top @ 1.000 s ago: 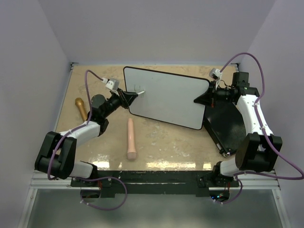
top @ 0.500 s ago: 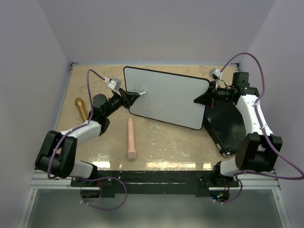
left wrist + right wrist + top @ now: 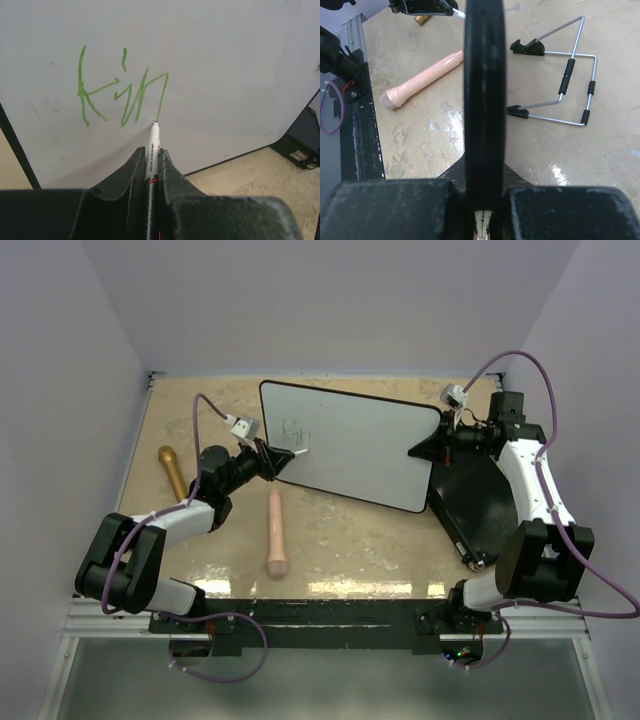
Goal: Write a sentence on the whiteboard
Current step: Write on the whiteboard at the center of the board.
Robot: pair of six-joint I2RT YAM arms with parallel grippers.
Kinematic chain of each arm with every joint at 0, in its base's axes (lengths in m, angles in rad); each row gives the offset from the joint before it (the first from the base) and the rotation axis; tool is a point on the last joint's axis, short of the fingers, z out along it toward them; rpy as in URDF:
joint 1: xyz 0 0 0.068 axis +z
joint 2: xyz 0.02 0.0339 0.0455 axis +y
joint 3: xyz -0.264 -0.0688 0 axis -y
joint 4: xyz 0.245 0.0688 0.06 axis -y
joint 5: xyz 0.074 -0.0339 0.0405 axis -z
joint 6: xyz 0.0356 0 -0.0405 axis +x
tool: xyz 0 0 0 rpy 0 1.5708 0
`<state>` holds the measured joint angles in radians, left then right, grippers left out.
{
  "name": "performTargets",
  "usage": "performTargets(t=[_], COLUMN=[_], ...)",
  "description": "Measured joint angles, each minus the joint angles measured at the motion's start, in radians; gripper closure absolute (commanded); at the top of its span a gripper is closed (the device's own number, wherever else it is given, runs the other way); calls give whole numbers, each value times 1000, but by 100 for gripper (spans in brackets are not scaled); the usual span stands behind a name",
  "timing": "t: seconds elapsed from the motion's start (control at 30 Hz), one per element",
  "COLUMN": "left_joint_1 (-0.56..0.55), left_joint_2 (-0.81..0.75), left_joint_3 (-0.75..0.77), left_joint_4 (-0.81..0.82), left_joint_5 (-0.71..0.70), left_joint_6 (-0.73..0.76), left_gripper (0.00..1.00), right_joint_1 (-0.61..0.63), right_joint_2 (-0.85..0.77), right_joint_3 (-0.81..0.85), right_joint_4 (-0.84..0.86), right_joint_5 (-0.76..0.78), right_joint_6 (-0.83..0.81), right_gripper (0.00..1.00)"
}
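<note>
The whiteboard [image 3: 355,445] stands tilted at the back middle of the table. Green letters of the sentence [image 3: 122,90], reading roughly "kin", show on the whiteboard [image 3: 230,55] in the left wrist view and faintly near its upper left [image 3: 293,428] from above. My left gripper [image 3: 276,458] [image 3: 152,159] is shut on a white marker [image 3: 153,145], whose tip touches the board at the foot of the last stroke. My right gripper [image 3: 428,448] [image 3: 485,205] is shut on the whiteboard's right edge, seen as a black bar [image 3: 485,90].
A pink cylinder [image 3: 275,532] [image 3: 422,80] lies in front of the board and a gold-brown one [image 3: 171,468] at the far left. A black flat case [image 3: 475,502] lies under the right arm. A wire stand [image 3: 570,85] lies behind the board.
The left gripper has drawn the marker down the board toward the near edge, and more green writing shows. The right arm and the board have not moved.
</note>
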<state>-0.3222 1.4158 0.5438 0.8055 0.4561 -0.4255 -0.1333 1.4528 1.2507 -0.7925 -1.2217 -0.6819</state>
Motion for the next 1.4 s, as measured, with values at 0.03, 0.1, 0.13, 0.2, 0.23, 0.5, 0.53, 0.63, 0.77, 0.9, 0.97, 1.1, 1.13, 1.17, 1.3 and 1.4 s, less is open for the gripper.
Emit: performTargets(t=[0.03, 0.1, 0.13, 0.2, 0.23, 0.5, 0.53, 0.63, 0.77, 0.9, 0.97, 1.1, 1.13, 1.17, 1.3, 1.4], left_joint_1=[0, 0, 0, 0, 0, 0, 0, -1, -13, -43, -56, -66, -66, -66, -66, -66], left_joint_2=[0, 0, 0, -8, -14, -132, -138, -142, -127, -96, -83, -71, -71, -71, -67, -56], left_joint_3=[-1, -1, -1, -1, -1, 20, 30, 61, 91, 116, 128, 146, 146, 146, 146, 147], left_joint_4=[-3, -4, -5, -13, -16, -29, -28, -27, -19, -11, -10, -15, -16, -17, -29, -29], left_joint_5=[0, 0, 1, 2, 2, 35, 40, 42, 34, 14, -2, -43, -53, -61, -85, -87], left_joint_6=[0, 0, 0, -1, -1, -27, -31, -43, -58, -65, -69, -68, -68, -66, -60, -60], left_gripper=[100, 100, 100, 100, 100, 100, 100, 100, 100, 100, 100, 100, 100, 100, 100, 100], right_joint_1=[0, 0, 0, 0, 0, 2, 2, 2, 2, 2, 2, 2, 2, 2, 2, 2], right_joint_2=[0, 0, 0, 0, 0, 0, 0, 0, 0, 0, 0, 0, 0, 0, 0, 0], right_joint_3=[0, 0, 0, 0, 0, 0, 0, 0, 0, 0, 0, 0, 0, 0, 0, 0], right_joint_4=[0, 0, 0, 0, 0, -8, -8, -9, -9, -9, -9, -10, -10, -10, -11, -14], right_joint_5=[0, 0, 0, 0, 0, -3, -3, -3, -3, -3, -3, -3, -3, -3, -4, -3], right_joint_6=[0, 0, 0, -3, -5, -11, -11, -11, -11, -11, -11, -11, -11, -11, -12, -10], right_gripper=[100, 100, 100, 100, 100, 100, 100, 100, 100, 100, 100, 100, 100, 100, 100, 100])
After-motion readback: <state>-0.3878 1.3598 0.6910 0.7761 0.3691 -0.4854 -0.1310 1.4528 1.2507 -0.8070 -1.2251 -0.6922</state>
